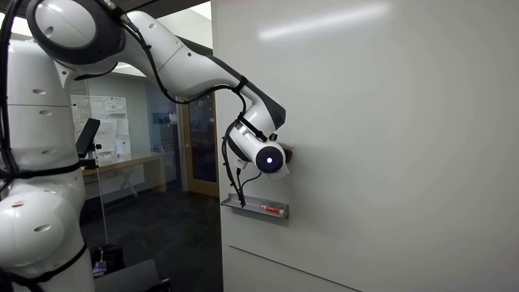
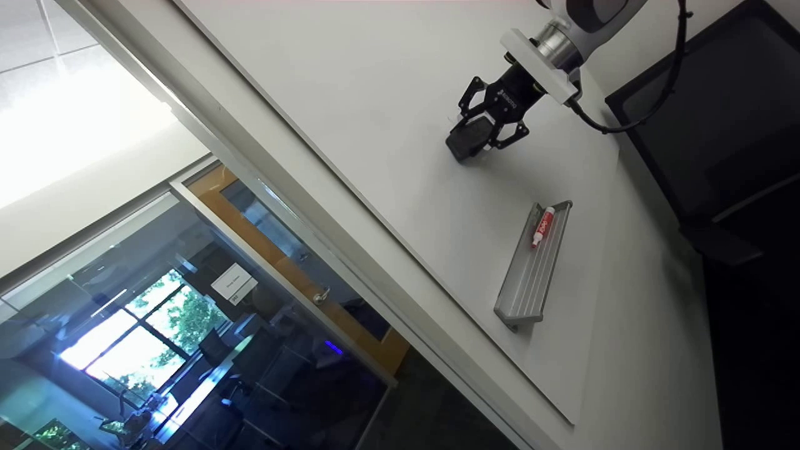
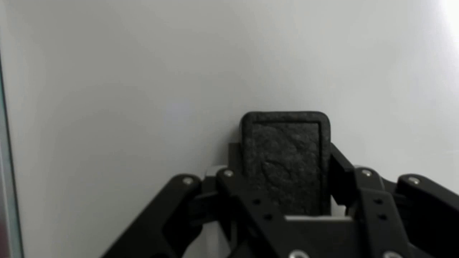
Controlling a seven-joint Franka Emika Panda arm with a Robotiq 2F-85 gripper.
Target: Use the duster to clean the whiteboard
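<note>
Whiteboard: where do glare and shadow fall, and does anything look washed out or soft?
In an exterior view, a glare streak crosses the upper whiteboard; in an exterior view, the window is partly washed out; in the wrist view, the top right corner blows out, shadow falls just left of the duster, and the gripper looks slightly soft.

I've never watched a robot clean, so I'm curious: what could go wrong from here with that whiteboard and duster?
The gripper pinches the duster by its sides, so drag against the whiteboard might twist it or pull it loose. A low sweep could also bump the grey marker tray below, perhaps knocking off the red Expo marker lying on it.
</note>
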